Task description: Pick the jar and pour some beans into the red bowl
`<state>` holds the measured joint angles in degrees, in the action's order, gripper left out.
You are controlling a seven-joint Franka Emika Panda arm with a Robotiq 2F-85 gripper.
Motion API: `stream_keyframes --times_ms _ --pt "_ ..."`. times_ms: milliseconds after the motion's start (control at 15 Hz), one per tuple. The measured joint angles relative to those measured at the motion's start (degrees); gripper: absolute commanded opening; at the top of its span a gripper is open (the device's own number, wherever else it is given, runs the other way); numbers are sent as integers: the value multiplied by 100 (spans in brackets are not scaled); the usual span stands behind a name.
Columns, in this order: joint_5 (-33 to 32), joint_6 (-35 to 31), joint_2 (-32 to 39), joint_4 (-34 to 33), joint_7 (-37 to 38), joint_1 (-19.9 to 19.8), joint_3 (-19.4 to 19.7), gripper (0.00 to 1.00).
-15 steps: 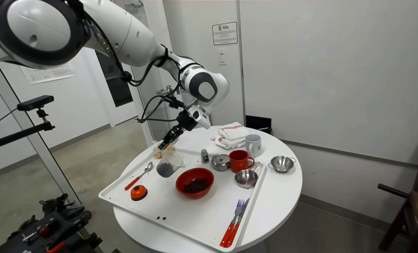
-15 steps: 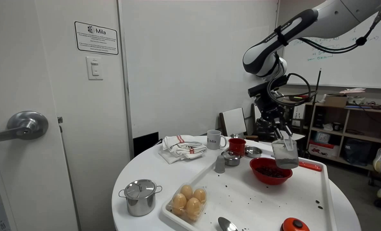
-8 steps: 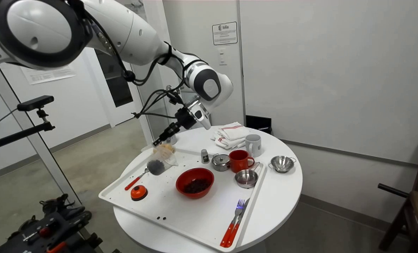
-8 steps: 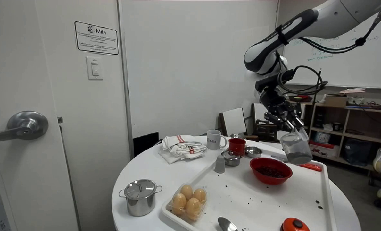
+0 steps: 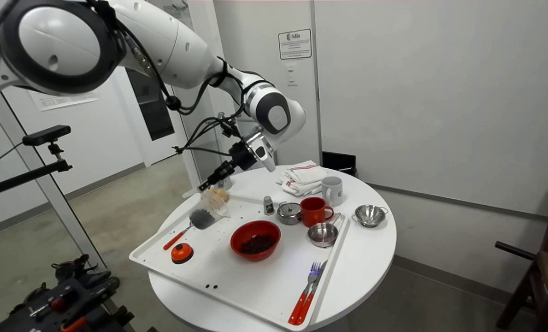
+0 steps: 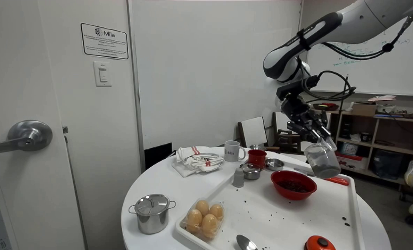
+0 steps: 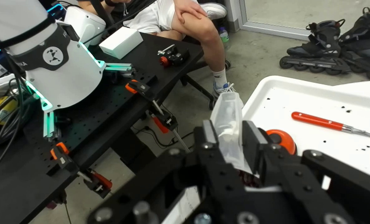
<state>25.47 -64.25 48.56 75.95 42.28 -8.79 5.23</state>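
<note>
Some small dark beans [image 5: 258, 244] already in round red bowl [image 5: 254, 228]; pour not done yet. Translucent plastic jar [image 6: 321, 161] aloft, tilted, beside bowl, black tool [image 7: 229, 132] pinching handle [image 7: 227, 107]. Likely left: pouring beans into bowl, setting jar down.

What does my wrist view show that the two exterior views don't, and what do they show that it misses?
Only the wrist view: the robot's base, a white box and a person's bare knee.
Only the exterior views, both of them: the red mug, the grey mug, the folded towels and the red bowl whole.
Shared by all: the tray, the spoon, the orange dome and the tool holding the clear container.
</note>
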Motion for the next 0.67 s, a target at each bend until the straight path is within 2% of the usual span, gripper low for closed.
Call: stream_keyframes --times_ms 267,667 --pt "486 21 211 -185 354 -59 56 11" --pt "1107 176 532 -570 697 -370 59 11"
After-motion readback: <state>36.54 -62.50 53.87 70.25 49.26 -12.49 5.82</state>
